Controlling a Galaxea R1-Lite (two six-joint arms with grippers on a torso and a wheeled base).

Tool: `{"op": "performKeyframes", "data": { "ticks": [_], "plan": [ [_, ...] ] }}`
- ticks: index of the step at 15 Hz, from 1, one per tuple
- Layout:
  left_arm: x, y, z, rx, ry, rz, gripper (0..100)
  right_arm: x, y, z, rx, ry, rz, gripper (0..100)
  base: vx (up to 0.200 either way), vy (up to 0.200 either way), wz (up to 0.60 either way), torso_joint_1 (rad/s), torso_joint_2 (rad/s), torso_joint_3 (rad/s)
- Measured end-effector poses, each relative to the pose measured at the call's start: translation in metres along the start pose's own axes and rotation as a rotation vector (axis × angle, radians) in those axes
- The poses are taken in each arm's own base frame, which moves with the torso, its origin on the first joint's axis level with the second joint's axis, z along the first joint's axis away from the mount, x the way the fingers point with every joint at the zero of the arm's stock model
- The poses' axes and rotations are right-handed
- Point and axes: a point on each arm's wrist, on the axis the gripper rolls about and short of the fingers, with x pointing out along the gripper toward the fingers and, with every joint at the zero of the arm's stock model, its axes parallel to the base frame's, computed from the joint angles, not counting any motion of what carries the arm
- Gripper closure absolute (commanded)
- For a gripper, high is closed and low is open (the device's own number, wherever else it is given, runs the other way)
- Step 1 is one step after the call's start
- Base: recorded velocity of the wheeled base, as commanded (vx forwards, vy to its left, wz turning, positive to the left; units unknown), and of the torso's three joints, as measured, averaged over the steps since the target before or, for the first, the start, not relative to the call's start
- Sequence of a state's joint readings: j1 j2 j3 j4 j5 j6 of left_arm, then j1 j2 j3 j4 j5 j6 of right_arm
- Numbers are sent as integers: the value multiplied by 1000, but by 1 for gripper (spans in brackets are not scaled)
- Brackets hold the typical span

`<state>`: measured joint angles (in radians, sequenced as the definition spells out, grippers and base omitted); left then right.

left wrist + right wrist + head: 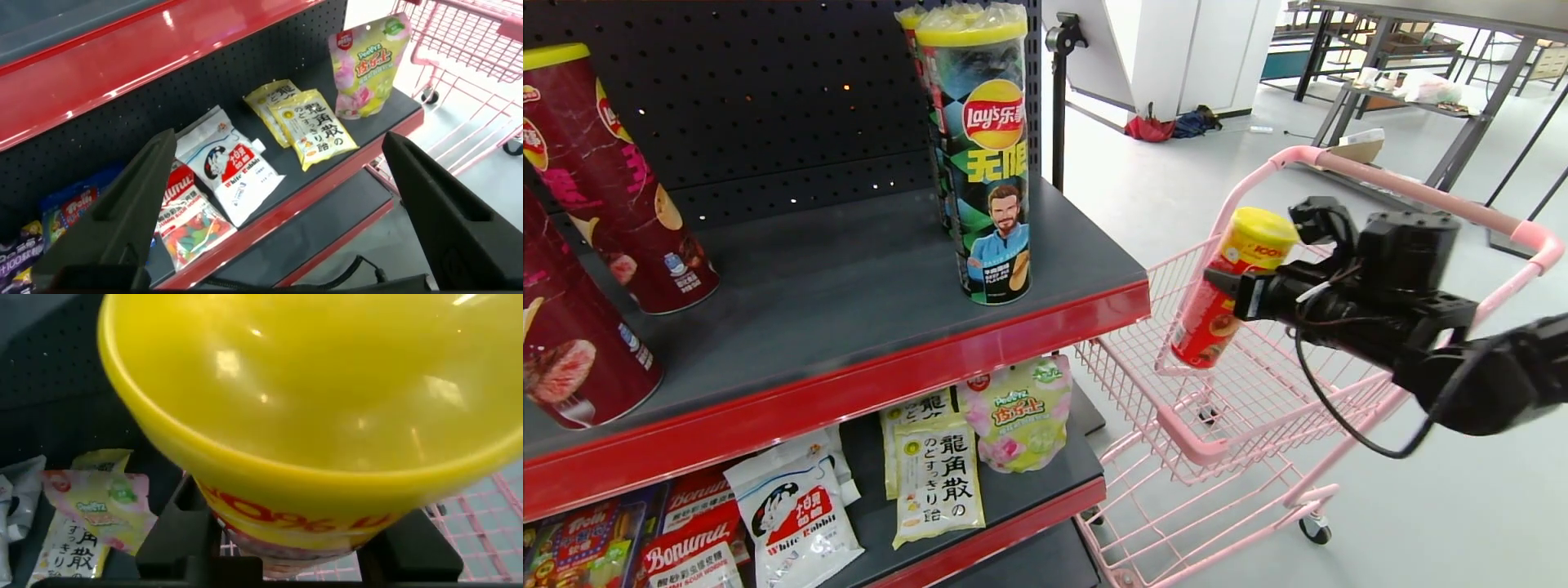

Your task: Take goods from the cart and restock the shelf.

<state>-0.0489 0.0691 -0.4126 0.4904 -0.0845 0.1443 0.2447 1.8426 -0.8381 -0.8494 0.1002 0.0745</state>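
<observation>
Right gripper (1258, 265) is clamped on the can (1213, 314), gripped high on the tube just under the yellow lid (1264, 224). The can is held in the air over the cart (1421, 192) basket, clear of the wire and just off the end of the shelf (849, 269).

Long axis is near upright but tilted: lid up and away from the shelf, base down and toward it. The shelf lies to the robot's left of the can, and the right arm is by far the nearer.

Bare shelf is seen between the green can (990, 163) and the dark red cans (613, 188), the likely drop zone. The tilt is to be taken out before set-down.

Left gripper (279, 139) is spread apart with nothing held, facing the bags (315, 126) on the lower tier.

- Can: smooth glossy cylinder, plastic lid.
- Shelf: flat matte grey, red front lip, pegboard (768, 98) back.
- Cart: pink wire mesh.
</observation>
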Motion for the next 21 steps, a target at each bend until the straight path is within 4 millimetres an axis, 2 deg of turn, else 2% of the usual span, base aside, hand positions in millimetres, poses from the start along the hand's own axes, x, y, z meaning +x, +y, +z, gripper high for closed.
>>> {"op": "performKeyframes", "data": {
  "ticks": [3, 5, 8, 11, 13, 15, 21],
  "plan": [
    [-2, 0, 3, 1, -12, -5, 0, -77, 6, 27, -60, 29, -102, 100, 0, 0, 0, 0, 0, 0],
    [-3, 0, 4, 5, -17, 7, 0, -136, 8, 35, -85, 88, -130, 100, 0, 0, 0, 0, 0, 0],
    [-4, 0, 5, 62, -16, 7, 0, -226, 14, 26, -97, 162, -172, 100, 0, 0, 0, 0, 0, 0],
    [-3, 0, 4, 65, -15, 5, 0, -294, 22, -2, -136, 195, -209, 100, 0, 0, 0, 0, 0, 0],
    [-3, 0, 4, 64, -16, 5, 0, -316, 25, -14, -160, 165, -236, 100, 0, 0, 0, 31, -99, -67],
    [-3, 0, 4, 65, -18, 5, 0, -325, 27, -16, -167, 124, -242, 100, 0, 0, 0, 127, -388, -256],
    [-4, 1, 5, 65, -24, 6, 0, -332, 28, -18, -184, 95, -251, 100, 0, 0, 0, 202, -551, -355]
  ]
}}
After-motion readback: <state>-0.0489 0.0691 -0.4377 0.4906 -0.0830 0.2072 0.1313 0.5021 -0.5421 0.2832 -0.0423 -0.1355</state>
